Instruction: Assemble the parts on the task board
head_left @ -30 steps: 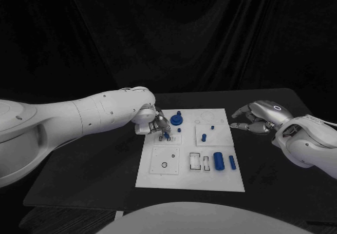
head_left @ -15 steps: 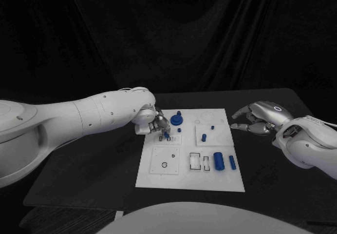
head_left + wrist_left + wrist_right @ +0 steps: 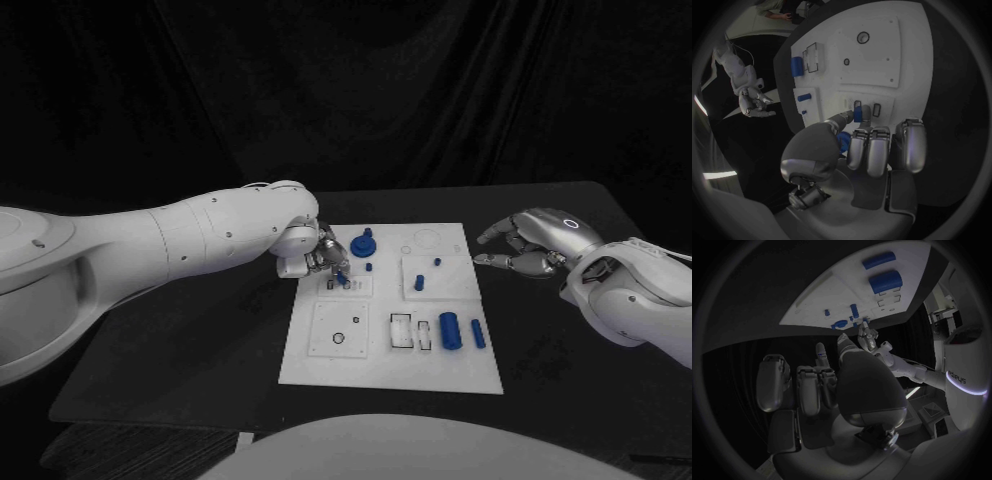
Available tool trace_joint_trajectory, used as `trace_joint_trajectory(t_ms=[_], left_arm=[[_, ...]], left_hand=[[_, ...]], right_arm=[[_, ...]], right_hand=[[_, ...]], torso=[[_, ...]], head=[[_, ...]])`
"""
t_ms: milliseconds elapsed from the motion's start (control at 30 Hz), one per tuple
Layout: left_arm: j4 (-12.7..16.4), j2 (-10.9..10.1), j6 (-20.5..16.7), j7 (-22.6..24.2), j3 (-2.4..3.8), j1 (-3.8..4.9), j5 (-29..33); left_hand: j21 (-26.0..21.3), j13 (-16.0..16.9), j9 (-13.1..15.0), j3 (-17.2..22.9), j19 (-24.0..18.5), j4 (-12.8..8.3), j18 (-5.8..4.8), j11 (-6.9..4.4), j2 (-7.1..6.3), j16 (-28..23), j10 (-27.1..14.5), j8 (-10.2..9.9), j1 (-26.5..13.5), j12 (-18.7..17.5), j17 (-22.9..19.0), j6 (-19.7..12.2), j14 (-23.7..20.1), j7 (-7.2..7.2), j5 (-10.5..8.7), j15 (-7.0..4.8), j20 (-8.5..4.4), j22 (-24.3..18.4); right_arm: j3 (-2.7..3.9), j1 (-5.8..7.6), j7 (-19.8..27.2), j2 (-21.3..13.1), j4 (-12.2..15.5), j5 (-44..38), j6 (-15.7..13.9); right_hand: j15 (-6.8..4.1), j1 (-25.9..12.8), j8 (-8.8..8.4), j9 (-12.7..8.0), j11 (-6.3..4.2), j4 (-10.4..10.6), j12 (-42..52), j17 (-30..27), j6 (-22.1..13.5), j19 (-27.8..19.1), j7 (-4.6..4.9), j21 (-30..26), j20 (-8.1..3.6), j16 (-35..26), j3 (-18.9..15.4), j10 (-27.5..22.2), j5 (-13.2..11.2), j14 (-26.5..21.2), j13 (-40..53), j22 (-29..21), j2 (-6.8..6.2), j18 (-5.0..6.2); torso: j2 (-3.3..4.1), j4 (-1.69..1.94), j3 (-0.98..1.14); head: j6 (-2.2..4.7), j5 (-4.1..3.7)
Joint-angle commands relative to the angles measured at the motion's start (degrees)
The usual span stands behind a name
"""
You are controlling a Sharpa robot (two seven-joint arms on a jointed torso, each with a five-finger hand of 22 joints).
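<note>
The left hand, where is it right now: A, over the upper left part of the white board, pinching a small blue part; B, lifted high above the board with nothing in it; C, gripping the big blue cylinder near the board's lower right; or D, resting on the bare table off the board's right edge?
A: the left hand sits over the task board's upper left area, and the left wrist view shows a small blue part pinched at its fingertips.
</note>
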Motion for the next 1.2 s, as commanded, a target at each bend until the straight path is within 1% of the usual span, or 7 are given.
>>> trace_joint_trajectory(t_ms=[33,233,400,933,1033,1200], left_arm=[[0.2,0.0,-0.8,0.8,0.05,-0.27,0.0],[0.2,-0.1,-1.1,1.1,0.05,-0.58,0.0],[0.1,-0.1,-1.4,1.5,0.05,-0.73,0.0],[0.4,0.3,-1.6,1.7,0.05,-0.89,0.0],[0.6,0.3,-1.4,1.4,0.05,-0.90,0.0],[0.7,0.2,-1.1,1.1,0.05,-0.91,0.0]], left_hand=[[-0.2,15.1,-0.1,0.3,0.0,0.1,-0.64,-0.21,0.15,0.2,6.0,-0.1,-0.5,0.2,15.1,0.0,6.1,-0.22,-0.33,-0.23,-0.16,3.9],[-0.3,15.1,-0.1,0.3,0.0,0.2,-0.63,-0.19,0.14,0.2,6.0,-0.2,-0.6,0.2,15.1,-0.1,6.1,-0.21,-0.41,-0.22,-0.15,3.9],[-0.3,15.1,-0.1,0.3,0.0,0.2,-0.63,-0.19,0.15,0.2,6.0,-0.2,-0.6,0.2,15.1,-0.1,6.1,-0.21,-0.47,-0.21,-0.15,3.9],[-0.3,15.1,-0.1,0.3,0.0,0.4,-0.64,-0.15,0.18,0.2,6.0,-0.3,-0.8,0.2,15.1,0.0,6.1,-0.18,-0.69,-0.18,-0.14,3.9],[-0.3,15.1,-0.1,0.3,0.0,0.4,-0.64,-0.15,0.18,0.2,6.0,-0.3,-0.8,0.2,15.1,0.0,6.1,-0.18,-0.69,-0.18,-0.14,3.9],[-0.3,15.1,-0.1,0.3,0.0,0.4,-0.63,-0.15,0.18,0.2,6.0,-0.3,-0.8,0.2,15.1,0.0,6.1,-0.18,-0.72,-0.18,-0.13,3.9]], right_arm=[[0.03,-0.20,-0.8,-0.1,0.1,-0.2,0.1],[0.03,-0.25,-0.8,-0.1,0.1,-0.2,0.2],[0.03,-0.27,-0.9,-0.2,0.1,-0.2,0.2],[0.03,-0.30,-0.9,-0.4,0.2,-0.2,0.5],[0.03,-0.30,-0.9,-0.4,0.1,-0.2,0.6],[0.03,-0.31,-0.9,-0.4,0.2,-0.2,0.6]], right_hand=[[-0.09,-0.2,-0.27,0.0,0.41,-0.2,0.1,15.1,0.4,-0.2,-0.07,-0.2,0.03,0.2,-0.2,5.9,0.1,6.0,15.1,10.9,0.30,0.46],[-0.09,-0.2,-0.27,0.0,0.41,-0.2,0.1,15.1,0.4,-0.2,-0.07,-0.2,0.03,0.2,-0.2,5.9,0.1,6.0,15.1,10.9,0.30,0.46],[-0.09,-0.2,-0.29,0.1,0.41,-0.2,0.1,15.1,0.4,-0.2,-0.08,-0.3,0.03,0.2,-0.2,5.9,0.1,6.0,15.1,10.9,0.32,0.48],[-0.09,-0.2,-0.29,0.1,0.41,-0.2,0.1,15.1,0.4,-0.2,-0.08,-0.3,0.03,0.2,-0.2,5.9,0.1,6.0,15.1,10.9,0.32,0.48],[-0.09,-0.2,-0.29,0.1,0.41,-0.2,0.1,15.1,0.4,-0.2,-0.08,-0.3,0.03,0.2,-0.2,5.9,0.1,6.0,15.1,10.9,0.32,0.48],[-0.09,-0.2,-0.29,0.1,0.41,-0.2,0.1,15.1,0.4,-0.2,-0.08,-0.3,0.03,0.2,-0.2,5.9,0.1,6.0,15.1,10.9,0.32,0.48]], torso=[[0.00,0.04,0.00],[0.01,-0.11,-0.03],[0.03,-0.02,-0.01],[0.05,-0.03,-0.01],[0.04,0.03,0.01],[-0.02,-0.04,0.03]], head=[[-0.01,-0.06],[-0.01,0.01],[-0.01,0.06],[-0.01,0.00],[-0.01,0.06],[-0.01,0.15]])
